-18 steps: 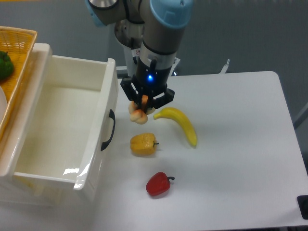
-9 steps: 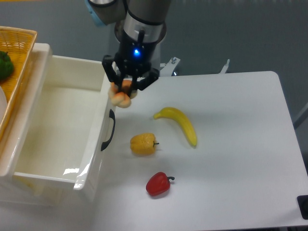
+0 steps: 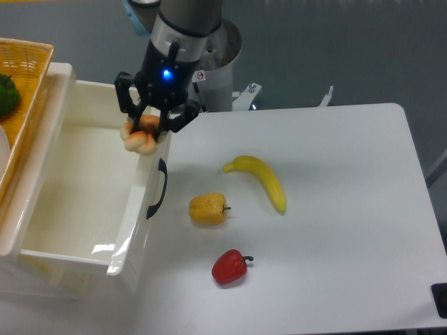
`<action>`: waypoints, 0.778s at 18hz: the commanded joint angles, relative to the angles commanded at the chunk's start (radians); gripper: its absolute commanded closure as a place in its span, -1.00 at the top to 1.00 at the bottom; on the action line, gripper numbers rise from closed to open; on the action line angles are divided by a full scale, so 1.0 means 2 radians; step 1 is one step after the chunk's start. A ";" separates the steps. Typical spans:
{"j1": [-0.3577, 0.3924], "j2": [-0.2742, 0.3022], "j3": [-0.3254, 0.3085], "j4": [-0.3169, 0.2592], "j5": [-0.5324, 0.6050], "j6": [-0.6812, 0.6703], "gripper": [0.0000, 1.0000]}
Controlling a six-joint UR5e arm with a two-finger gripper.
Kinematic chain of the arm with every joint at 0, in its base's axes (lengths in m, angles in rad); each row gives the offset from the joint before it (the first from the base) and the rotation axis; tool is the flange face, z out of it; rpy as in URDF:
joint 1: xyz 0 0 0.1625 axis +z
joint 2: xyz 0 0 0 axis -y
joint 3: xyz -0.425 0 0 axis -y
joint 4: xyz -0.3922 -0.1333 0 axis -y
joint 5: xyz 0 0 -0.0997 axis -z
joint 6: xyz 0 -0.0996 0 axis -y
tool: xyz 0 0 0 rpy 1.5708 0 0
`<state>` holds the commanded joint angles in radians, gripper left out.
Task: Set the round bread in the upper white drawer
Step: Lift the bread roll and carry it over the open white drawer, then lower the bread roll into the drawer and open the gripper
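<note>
Black tool (image 3: pixel 145 128) on the arm pinches the round bread (image 3: pixel 140 139) between its fingers, holding it in the air. A blue light glows on the body just above the fingers. The bread hangs from the tool near the far right corner of the upper white drawer (image 3: pixel 77 202), over the inner side of the drawer's front wall, so it appears to sit just above the open box and not on the counter (image 3: pixel 335 209).

That drawer stands pulled open at the left, its glossy white inside bare, with the black curved handle (image 3: pixel 158 188) on the front wall facing the counter. Behind it, at the far left edge, a woven orange-yellow basket (image 3: pixel 24 84) shows, with something green (image 3: pixel 7 94) inside it.

On the white counter lie three items, well apart from the tool: a banana (image 3: pixel 260 179) near the middle, a yellow pepper (image 3: pixel 207 209) just beside the drawer handle, and a red pepper (image 3: pixel 230 266) nearer the camera.
</note>
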<state>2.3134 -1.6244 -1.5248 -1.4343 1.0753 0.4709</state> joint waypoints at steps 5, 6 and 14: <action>-0.008 -0.001 -0.006 0.002 -0.001 0.002 -0.14; -0.009 -0.001 -0.006 0.002 0.000 0.002 -0.14; -0.026 -0.022 -0.006 0.012 0.000 0.004 0.01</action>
<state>2.2611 -1.6689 -1.5370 -1.4098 1.0753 0.4786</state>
